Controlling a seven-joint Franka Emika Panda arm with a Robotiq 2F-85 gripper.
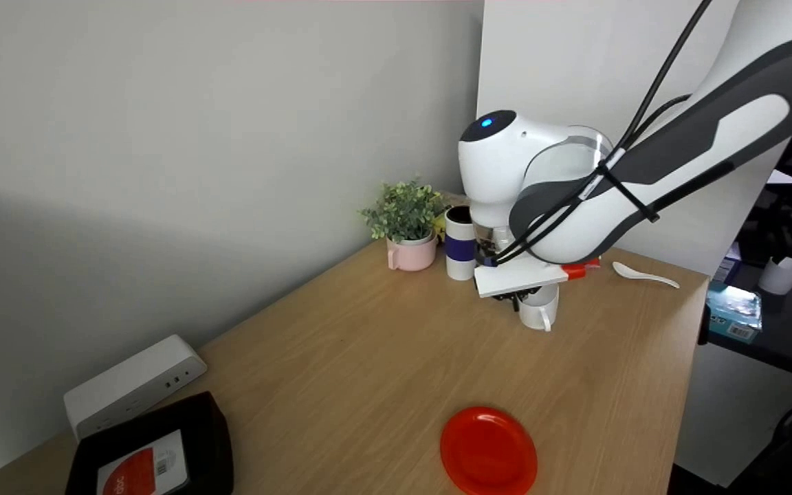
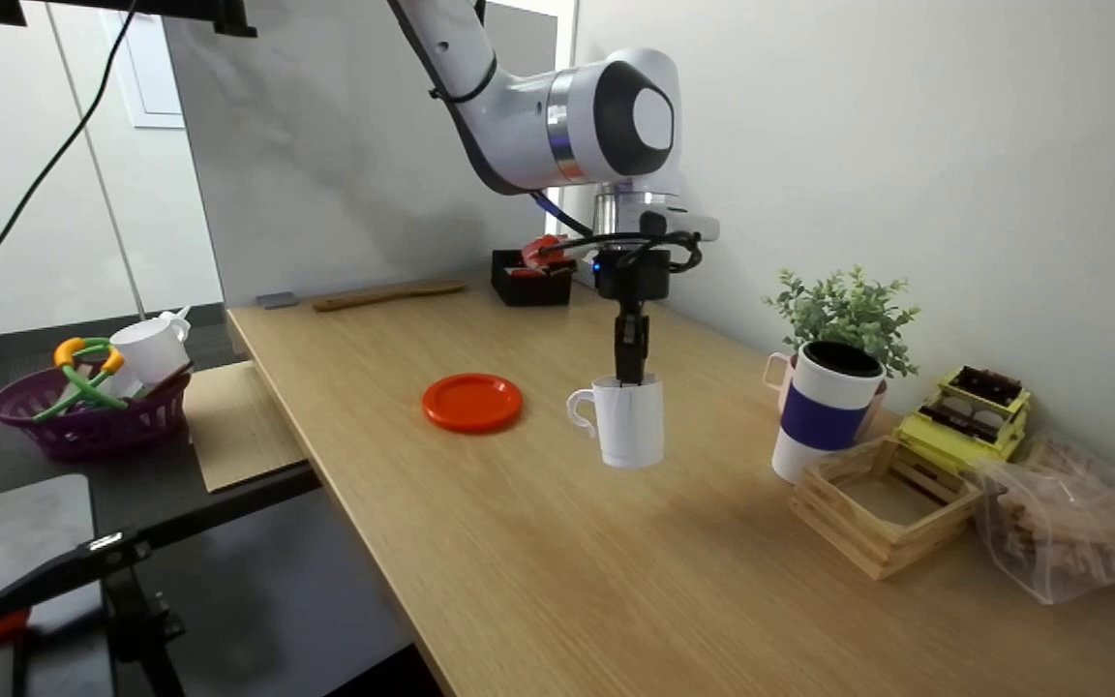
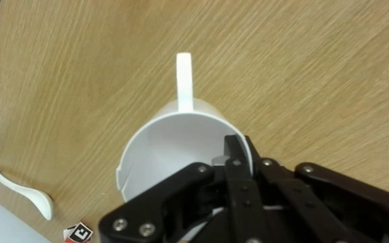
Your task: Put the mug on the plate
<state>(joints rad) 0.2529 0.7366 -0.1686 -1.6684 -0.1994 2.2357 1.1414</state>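
The white mug [image 1: 540,309] is upright, with its handle out to the side; it also shows in an exterior view [image 2: 633,431] and in the wrist view [image 3: 174,141]. My gripper [image 3: 243,140] is shut on the mug's wall, one finger inside the rim and one outside. In an exterior view the gripper [image 2: 631,373] points straight down into the mug's top. The mug looks raised a little off the table; the exact height is hard to tell. The red plate [image 1: 489,450] lies flat and bare on the table, apart from the mug, also in an exterior view [image 2: 472,403]. It is out of the wrist view.
A blue-banded white cup [image 2: 824,416], a potted plant [image 2: 848,315], a wooden crate [image 2: 882,508], a yellow item [image 2: 969,421] and a plastic bag [image 2: 1066,518] stand along the wall. A black tray [image 1: 221,440], a white box [image 1: 135,381] and a white spoon [image 1: 643,275] lie farther off.
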